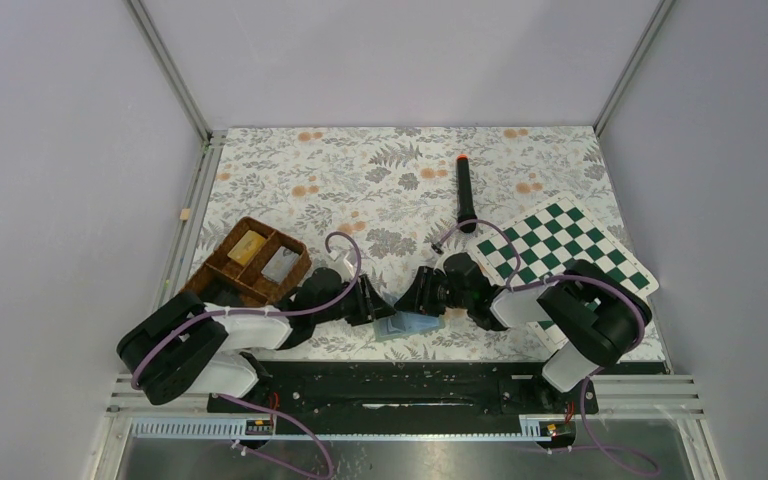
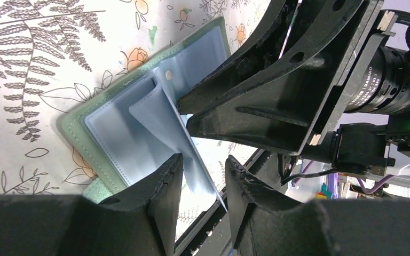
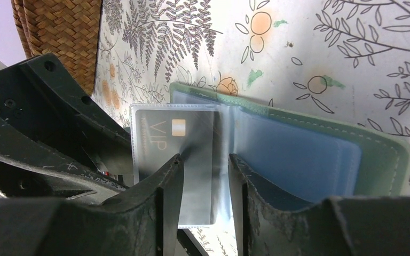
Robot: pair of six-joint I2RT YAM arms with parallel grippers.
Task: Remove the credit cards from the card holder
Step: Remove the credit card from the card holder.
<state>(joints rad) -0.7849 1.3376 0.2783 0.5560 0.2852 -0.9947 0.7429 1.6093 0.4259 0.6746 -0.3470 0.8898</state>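
— credit card (image 3: 163,136) first: how does it sit against the pincers?
— right gripper (image 3: 204,160) has its jaws parted, a plain gap between them, nothing pinched. just behind that gap, centre-left of the right wrist view, the grey card marked "vip" stands in a clear sleeve. it isn't out.
— and the left gripper (image 2: 203,162)?
— jaws apart too. a thin blue sleeve leaf (image 2: 160,117) runs down through the gap at the bottom centre of the left wrist view. i don't see it clamped.
— where's the card holder (image 1: 412,325)?
— lying open on the floral table (image 1: 380,170) between the two grippers, low centre of the top view, green cover down, blue leaves fanned up.
— anything done yet?
— perhaps. a grey flat piece (image 1: 278,263) lies in the right compartment of the wicker tray (image 1: 210,272), left of centre. i judge it a card already removed, though it's too small to be sure. the vip card at least is left. whether other sleeves hold more, i can't tell.
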